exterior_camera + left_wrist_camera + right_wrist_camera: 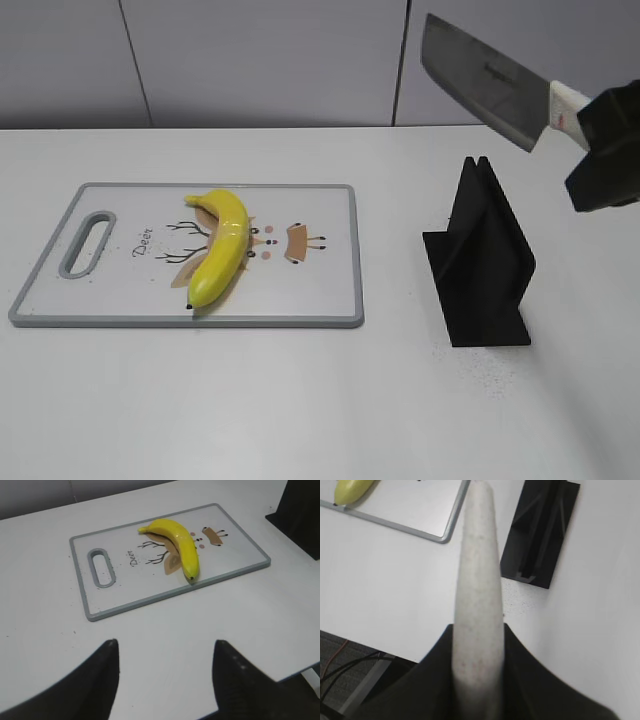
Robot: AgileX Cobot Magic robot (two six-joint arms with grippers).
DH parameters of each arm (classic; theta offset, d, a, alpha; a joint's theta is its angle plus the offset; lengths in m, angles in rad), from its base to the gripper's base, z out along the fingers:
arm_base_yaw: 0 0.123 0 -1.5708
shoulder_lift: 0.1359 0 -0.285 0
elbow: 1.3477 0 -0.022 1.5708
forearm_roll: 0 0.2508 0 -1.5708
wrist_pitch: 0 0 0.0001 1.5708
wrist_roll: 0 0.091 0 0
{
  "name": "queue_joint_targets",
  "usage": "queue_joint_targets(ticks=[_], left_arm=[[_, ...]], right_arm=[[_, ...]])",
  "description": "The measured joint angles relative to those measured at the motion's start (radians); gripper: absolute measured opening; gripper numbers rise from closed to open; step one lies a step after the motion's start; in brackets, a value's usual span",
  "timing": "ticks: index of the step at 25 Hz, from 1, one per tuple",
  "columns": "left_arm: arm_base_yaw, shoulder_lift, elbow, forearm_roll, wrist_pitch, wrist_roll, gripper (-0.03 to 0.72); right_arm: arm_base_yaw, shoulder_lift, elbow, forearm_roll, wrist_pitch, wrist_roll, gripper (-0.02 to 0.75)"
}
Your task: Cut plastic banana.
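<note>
A yellow plastic banana [222, 248] lies whole on a white cutting board [320, 290] with a grey rim, left of centre; it also shows in the left wrist view [180, 546] and at the top left of the right wrist view [351, 490]. My right gripper [600, 140] is shut on the white handle [477, 595] of a cleaver [482, 80] and holds it high above the black knife stand [482, 255], blade pointing up-left. My left gripper [165, 647] is open and empty above bare table, near side of the board; it is out of the exterior view.
The black knife stand [540, 530] stands to the right of the board, with specks of debris on the table by its base. The board [240, 565] has a handle slot [88, 242] at its left end. A grey wall runs behind the table.
</note>
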Motion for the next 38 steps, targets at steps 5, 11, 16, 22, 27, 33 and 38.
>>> queue_joint_targets(ticks=[5,11,16,22,27,33,38], left_arm=[[0.024,-0.018,0.0,0.057,-0.03,0.0,0.558],[0.048,-0.018,0.0,0.048,-0.046,-0.002,0.541],[0.054,-0.018,0.006,-0.001,-0.044,-0.009,0.534],[0.054,-0.018,0.019,0.004,-0.038,-0.03,0.533],[0.054,-0.017,0.019,0.005,-0.038,-0.036,0.583],[0.054,-0.017,0.019,0.009,-0.038,-0.042,0.614],[0.054,-0.017,0.019,0.009,-0.038,-0.042,0.609]], right_arm=[[0.0,-0.034,0.073,-0.06,-0.052,0.118,0.183],[0.0,-0.036,0.183,-0.122,-0.123,0.225,0.183],[0.0,-0.036,0.247,-0.154,-0.195,0.276,0.183],[0.0,-0.029,0.265,-0.16,-0.243,0.294,0.183],[0.0,0.012,0.265,-0.189,-0.252,0.307,0.183],[0.0,0.077,0.265,-0.221,-0.281,0.325,0.183],[0.0,0.134,0.266,-0.245,-0.306,0.349,0.183]])
